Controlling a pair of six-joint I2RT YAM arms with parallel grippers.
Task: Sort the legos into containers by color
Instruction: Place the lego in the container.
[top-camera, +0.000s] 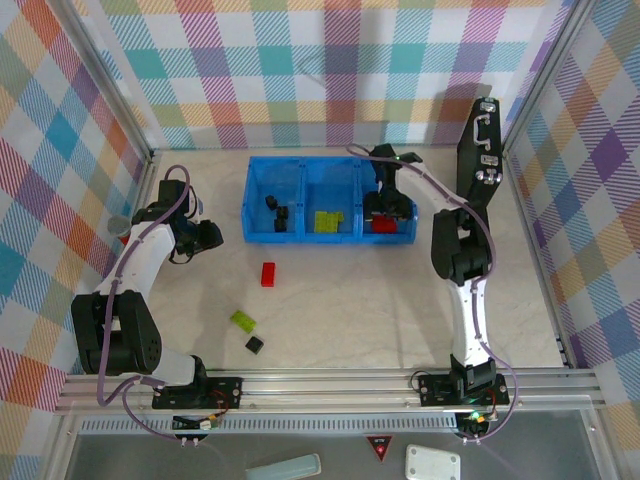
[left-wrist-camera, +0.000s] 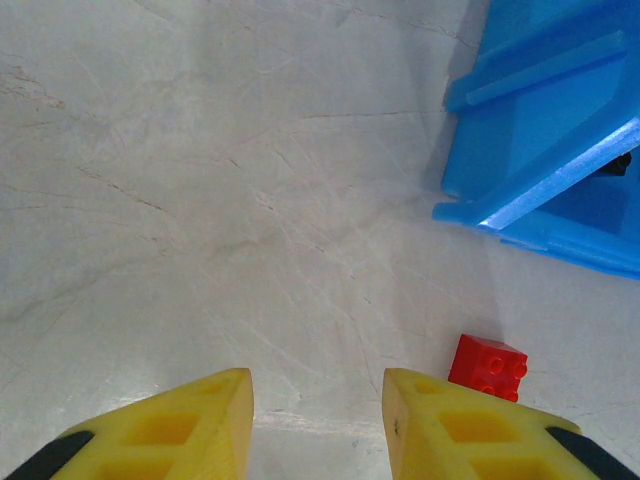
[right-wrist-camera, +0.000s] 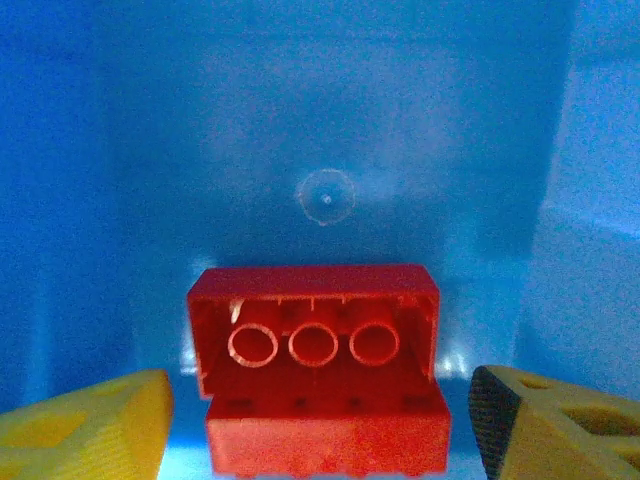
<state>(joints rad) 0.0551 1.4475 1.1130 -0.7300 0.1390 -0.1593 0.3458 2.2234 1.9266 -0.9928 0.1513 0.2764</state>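
The loose red brick (top-camera: 268, 273) lies on the counter (top-camera: 350, 300) just in front of the blue tray (top-camera: 305, 240), its long axis running near to far. It is close to the left pincer (top-camera: 207, 236), to that pincer's right and a little nearer the bases; the right arm is well apart from it. In the left wrist view the brick sits just outside the right-hand finger (left-wrist-camera: 440, 430), not between the two. I judge that the left pincer must shift right before it can close across the brick's width. That pincer stands narrowly parted over bare counter, holding nothing.

The right pincer (top-camera: 387, 212) hangs in the right compartment (right-wrist-camera: 330, 120). Its fingers are spread wide and clear of the two red bricks (right-wrist-camera: 315, 340) there, one tipped so its three underside tubes show.

Three bricks lie loose: the red one, one lime-green brick (top-camera: 243, 320) and one black brick (top-camera: 255, 344). The left compartment (top-camera: 260, 180) holds about three black bricks (top-camera: 268, 200); the middle compartment (top-camera: 330, 190) holds a lime-green clump (top-camera: 326, 220) too small to count.
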